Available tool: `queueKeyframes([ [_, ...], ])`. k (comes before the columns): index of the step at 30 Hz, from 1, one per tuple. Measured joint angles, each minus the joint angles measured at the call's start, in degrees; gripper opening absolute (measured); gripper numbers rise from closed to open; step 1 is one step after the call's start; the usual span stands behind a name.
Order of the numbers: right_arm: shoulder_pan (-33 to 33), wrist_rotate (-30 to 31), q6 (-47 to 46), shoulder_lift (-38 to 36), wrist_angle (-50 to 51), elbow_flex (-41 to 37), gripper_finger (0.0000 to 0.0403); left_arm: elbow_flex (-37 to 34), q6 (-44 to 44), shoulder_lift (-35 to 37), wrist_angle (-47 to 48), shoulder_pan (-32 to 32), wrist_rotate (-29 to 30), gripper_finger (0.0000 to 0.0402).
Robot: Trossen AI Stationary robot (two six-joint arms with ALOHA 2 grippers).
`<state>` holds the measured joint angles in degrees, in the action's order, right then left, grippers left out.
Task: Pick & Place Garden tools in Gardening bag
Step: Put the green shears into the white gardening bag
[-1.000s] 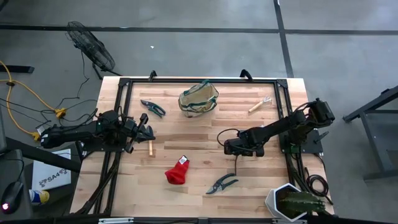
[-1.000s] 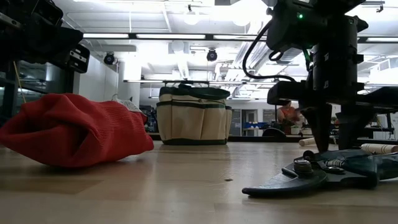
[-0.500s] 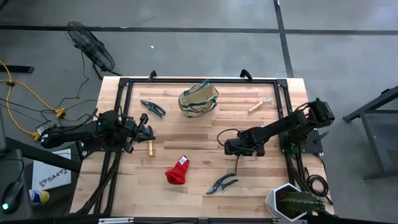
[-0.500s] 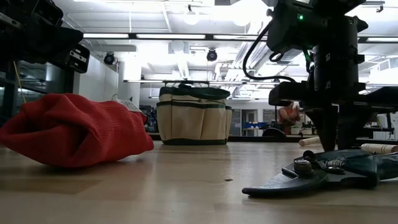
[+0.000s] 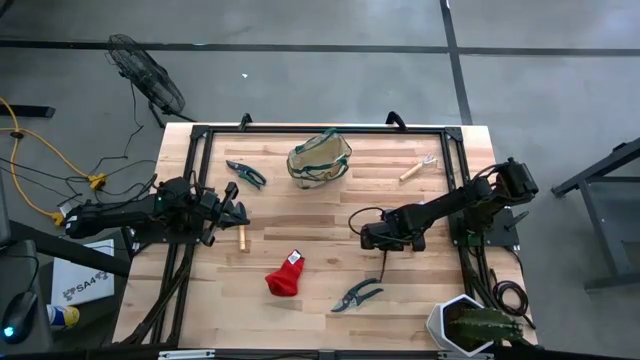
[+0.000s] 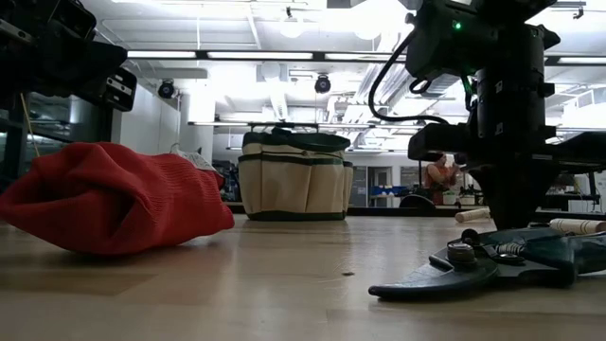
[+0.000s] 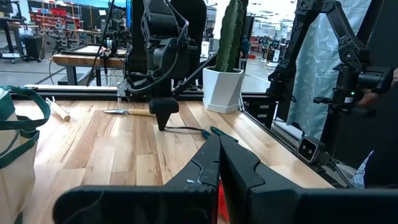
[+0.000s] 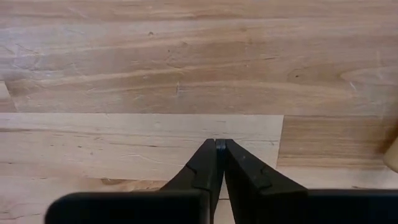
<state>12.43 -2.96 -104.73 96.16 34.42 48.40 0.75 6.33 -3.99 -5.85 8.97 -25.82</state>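
Bag (image 5: 320,160) far-centre; shears (image 5: 357,295) near side, fabric (image 5: 285,276) left of them.

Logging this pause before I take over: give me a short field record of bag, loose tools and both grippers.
bag: upright at table's far middle
shears: one left of bag, one near front edge
red cloth: front centre
fork: right of bag
left gripper: shut, empty, at left side
right gripper: shut on the near shears' strap, pointing down at bare wood

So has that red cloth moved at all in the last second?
No. The red cloth lies in the same spot below the bag, on the same planks.
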Motion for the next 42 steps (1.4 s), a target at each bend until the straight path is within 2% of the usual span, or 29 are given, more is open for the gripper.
queueKeyframes([
  [8, 0.0, 0.2, 1.6, -0.6, 0.1, 0.0, 0.0006, 0.0, 0.0, 0.0, 0.0, 0.0, 0.0, 0.0000],
  [15, 0.1, 2.6, 2.8, -3.4, -1.7, 0.0, 0.0005, 0.0, 0.0, 0.0, 0.0, 0.0, 0.0, 0.0000],
  [30, 0.3, 12.6, 6.5, -13.1, -3.5, 0.4, 0.0004, 0.0, 0.0, 0.0, 0.0, 0.0, -0.2, 0.0000],
  [36, -1.5, 17.5, 12.8, -18.5, -3.4, 2.5, 0.0004, 0.0, 0.0, 0.0, 0.0, 0.0, -0.2, 0.0000],
  [42, -4.6, 19.8, 24.2, -22.1, -3.3, 6.5, 0.0004, 0.0, 0.0, 0.0, 0.0, 0.0, -0.2, 0.0000],
])
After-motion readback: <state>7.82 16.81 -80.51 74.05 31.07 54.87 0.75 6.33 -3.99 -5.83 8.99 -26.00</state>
